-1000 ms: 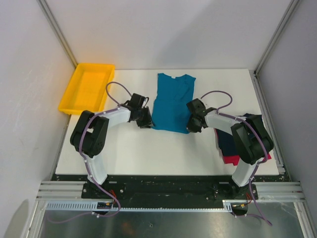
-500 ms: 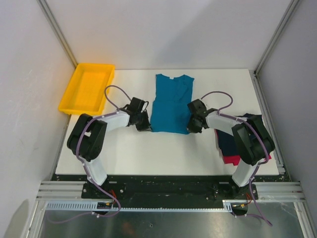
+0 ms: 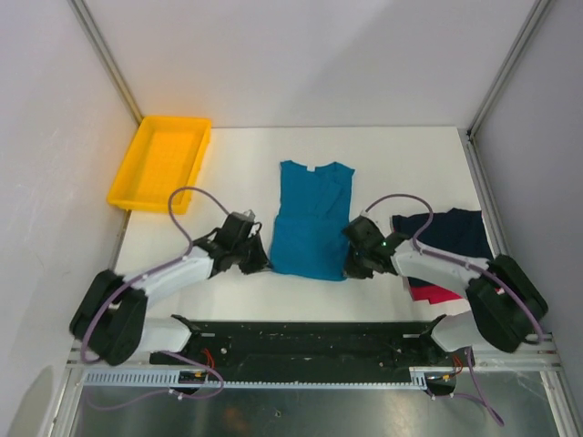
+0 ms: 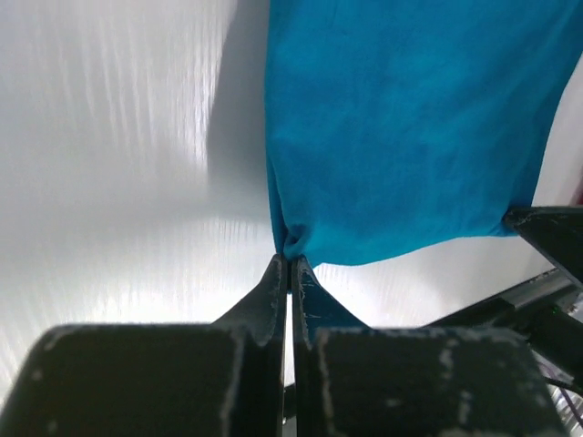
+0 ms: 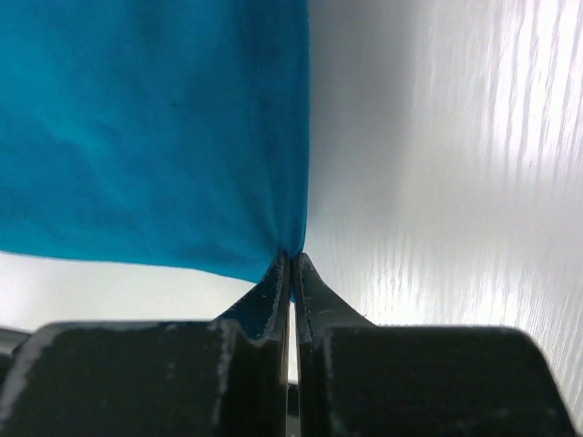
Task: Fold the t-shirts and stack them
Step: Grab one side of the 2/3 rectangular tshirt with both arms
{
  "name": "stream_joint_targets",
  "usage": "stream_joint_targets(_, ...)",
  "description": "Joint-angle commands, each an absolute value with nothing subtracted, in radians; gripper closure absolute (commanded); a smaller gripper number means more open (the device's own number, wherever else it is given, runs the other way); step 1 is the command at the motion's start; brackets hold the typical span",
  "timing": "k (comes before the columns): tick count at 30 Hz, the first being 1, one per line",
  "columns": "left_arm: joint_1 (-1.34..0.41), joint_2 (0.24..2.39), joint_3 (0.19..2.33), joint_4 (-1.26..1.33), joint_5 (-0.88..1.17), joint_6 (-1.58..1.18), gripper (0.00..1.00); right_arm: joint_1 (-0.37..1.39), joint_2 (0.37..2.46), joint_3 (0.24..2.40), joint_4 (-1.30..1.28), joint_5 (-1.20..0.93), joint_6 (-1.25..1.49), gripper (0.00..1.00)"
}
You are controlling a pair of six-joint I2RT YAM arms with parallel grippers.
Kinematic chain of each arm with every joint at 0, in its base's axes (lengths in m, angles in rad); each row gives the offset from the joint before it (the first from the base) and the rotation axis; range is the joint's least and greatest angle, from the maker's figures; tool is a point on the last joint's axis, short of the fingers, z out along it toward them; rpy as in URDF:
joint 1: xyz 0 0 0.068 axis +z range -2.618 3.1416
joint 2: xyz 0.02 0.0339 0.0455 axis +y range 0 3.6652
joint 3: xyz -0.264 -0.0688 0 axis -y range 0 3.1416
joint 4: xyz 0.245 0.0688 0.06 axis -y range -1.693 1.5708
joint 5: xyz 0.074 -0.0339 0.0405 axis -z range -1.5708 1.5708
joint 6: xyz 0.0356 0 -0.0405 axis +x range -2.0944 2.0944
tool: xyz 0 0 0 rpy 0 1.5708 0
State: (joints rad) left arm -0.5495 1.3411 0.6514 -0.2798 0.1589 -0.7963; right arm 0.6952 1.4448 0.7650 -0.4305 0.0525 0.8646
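Observation:
The teal-blue t-shirt [image 3: 311,218] lies lengthwise in the middle of the white table, collar at the far end. My left gripper [image 3: 259,263] is shut on its near left hem corner; the left wrist view shows the cloth [image 4: 401,127] pinched at the fingertips [image 4: 290,259]. My right gripper [image 3: 353,267] is shut on the near right hem corner; the right wrist view shows the cloth [image 5: 146,127] pinched at the fingertips [image 5: 291,258]. The dark navy t-shirt [image 3: 446,229] lies at the right, over the red-pink t-shirt [image 3: 435,292], which shows only at its near edge.
A yellow plastic tray [image 3: 162,160] sits at the table's far left corner. White walls with metal frame posts close in the table on three sides. The black base rail [image 3: 310,337] runs along the near edge.
Both grippers have pulled the teal-blue shirt's hem toward the near edge, and the whole shirt has slid nearer. Both arms have drawn back toward the near edge, their grippers slightly higher.

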Motion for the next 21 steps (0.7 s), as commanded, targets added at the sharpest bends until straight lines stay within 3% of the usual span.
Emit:
stream_joint_targets(1, -0.592, 1.170, 0.543, -0.282, 0.113, -0.896, 1.00, 0.776, 1.278, 0.726, -0.539, 0.131, 0.967, 1.00)
stream_joint_targets(11, -0.636, 1.003, 0.451, -0.291, 0.115, -0.947, 1.00, 0.865, 1.136, 0.717, -0.648, 0.210, 1.036, 1.00)
stream_joint_targets(21, -0.586, 1.111, 0.740, -0.367, 0.095, -0.902, 1.00, 0.722, 1.142, 0.926, -0.725, 0.232, 0.903, 1.00)
